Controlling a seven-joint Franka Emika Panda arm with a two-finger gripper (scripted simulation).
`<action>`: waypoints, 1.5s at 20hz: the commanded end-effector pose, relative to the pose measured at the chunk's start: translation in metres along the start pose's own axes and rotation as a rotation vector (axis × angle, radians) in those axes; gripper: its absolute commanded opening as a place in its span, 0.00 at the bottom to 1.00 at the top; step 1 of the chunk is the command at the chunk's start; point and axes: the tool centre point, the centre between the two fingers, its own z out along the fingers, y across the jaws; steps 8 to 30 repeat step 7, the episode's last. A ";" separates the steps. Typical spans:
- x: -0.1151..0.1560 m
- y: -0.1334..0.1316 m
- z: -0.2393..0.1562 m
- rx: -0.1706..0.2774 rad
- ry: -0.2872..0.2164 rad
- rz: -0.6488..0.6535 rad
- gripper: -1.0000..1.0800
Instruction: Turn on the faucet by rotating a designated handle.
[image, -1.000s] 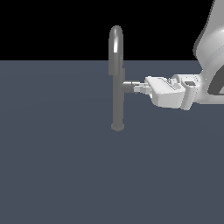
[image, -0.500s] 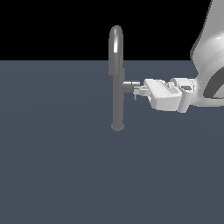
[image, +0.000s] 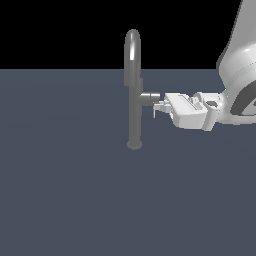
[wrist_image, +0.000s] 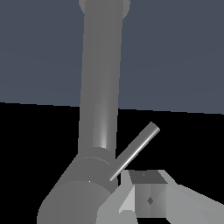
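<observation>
You cannot tell how your jaws stand: in the wrist view only one finger pad (wrist_image: 148, 200) shows, just beside the base of the thin lever rod (wrist_image: 134, 151). Your gripper (image: 159, 107) sits just off the end of the handle (image: 149, 98), on the exterior view's right, with the white arm (image: 235, 75) reaching in from that side. The handle is a short stub sticking sideways from the column of the faucet (image: 133, 95), which stands upright on the dark grey floor (image: 65, 190), its arched spout on top.
</observation>
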 end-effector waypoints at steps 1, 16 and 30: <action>0.028 -0.007 0.003 0.017 0.014 0.029 0.00; 0.049 -0.013 0.003 0.022 0.017 0.051 0.00; 0.049 -0.013 0.003 0.022 0.017 0.051 0.00</action>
